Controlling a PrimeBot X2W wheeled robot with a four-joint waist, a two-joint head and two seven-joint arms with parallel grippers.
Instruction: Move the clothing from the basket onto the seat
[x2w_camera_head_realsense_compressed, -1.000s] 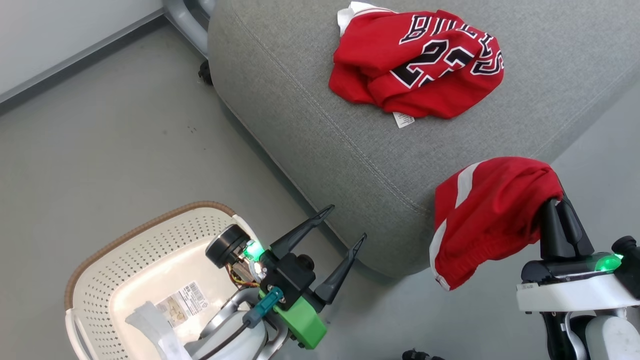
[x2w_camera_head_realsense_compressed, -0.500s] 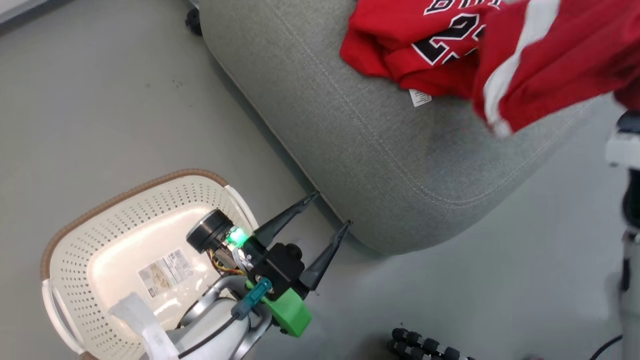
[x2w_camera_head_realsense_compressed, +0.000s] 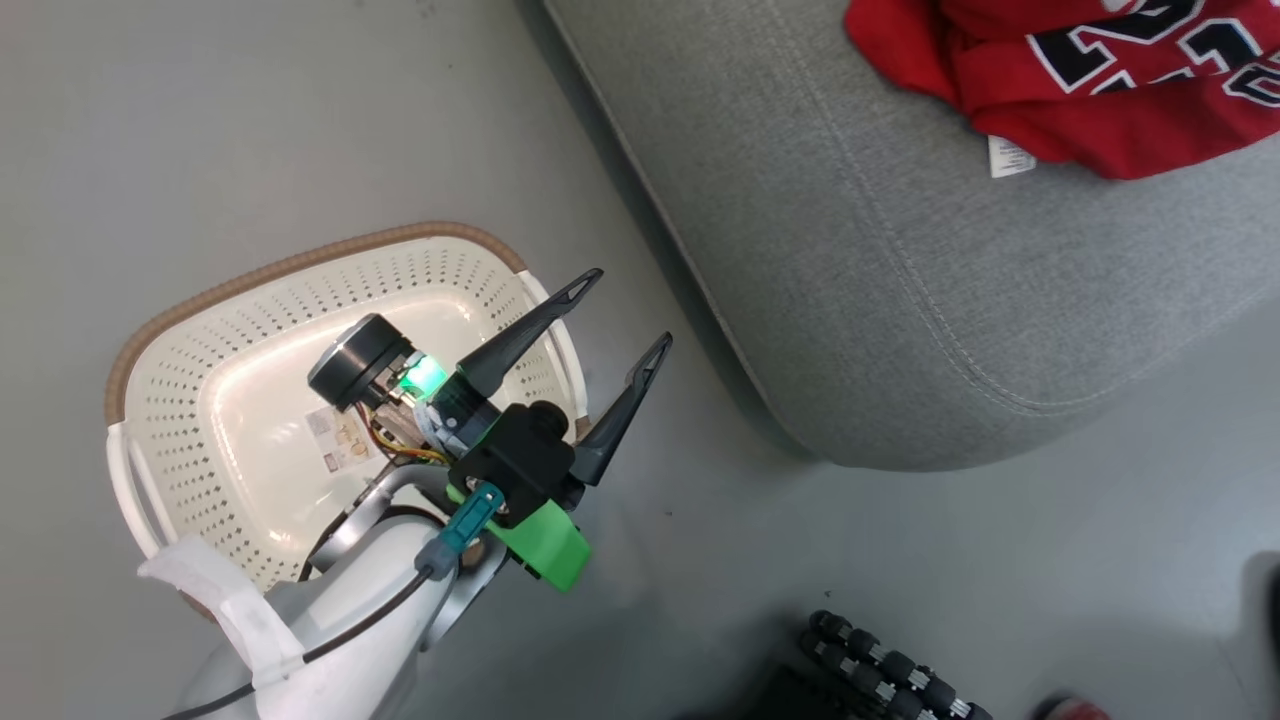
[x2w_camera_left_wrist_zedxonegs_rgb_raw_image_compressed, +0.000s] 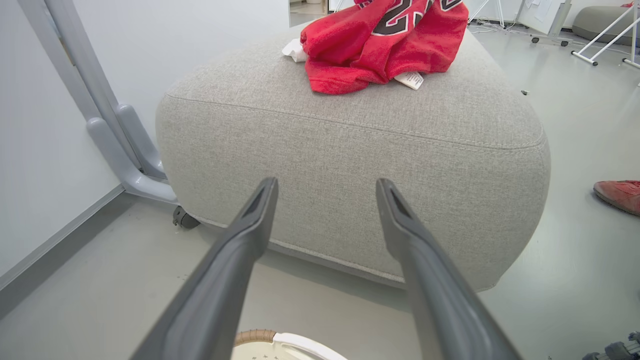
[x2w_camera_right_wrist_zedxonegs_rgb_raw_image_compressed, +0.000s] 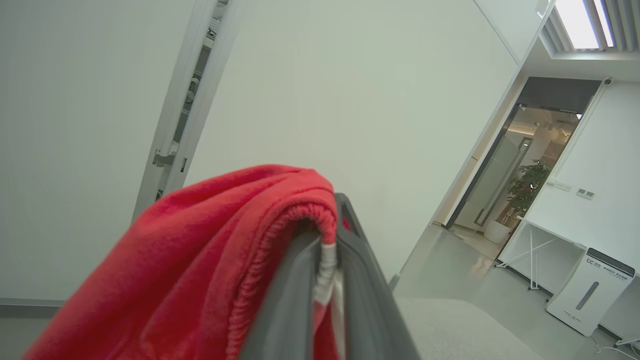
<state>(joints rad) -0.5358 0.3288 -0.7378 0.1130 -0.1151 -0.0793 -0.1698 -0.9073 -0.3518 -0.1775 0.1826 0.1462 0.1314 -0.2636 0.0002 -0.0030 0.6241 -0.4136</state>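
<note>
Clothing sits in two places. Leftmost in the head view, the basket (x2w_camera_head_realsense_compressed: 130, 350) shows no red cloth, just a sticker (x2w_camera_head_realsense_compressed: 340, 440). The left gripper (x2w_camera_head_realsense_compressed: 630, 305) hangs over its right side, fingers spread wide with nothing between them. Further right, the seat (x2w_camera_head_realsense_compressed: 900, 300) carries the jersey (x2w_camera_head_realsense_compressed: 1100, 90). The right gripper (x2w_camera_right_wrist_zedxonegs_rgb_raw_image_compressed: 327, 225) is clamped tight on the shorts (x2w_camera_right_wrist_zedxonegs_rgb_raw_image_compressed: 200, 260) (pinched at a gathered hem). They are best carried well over the cushion beside the jersey and lowered until the fabric rests before letting go, since the rounded edge may shed them.

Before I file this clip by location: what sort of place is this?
Probably an office or lab space rather than a home: a bare grey floor, plain white walls, and a tall glass doorway with a potted plant just beyond it.
</note>
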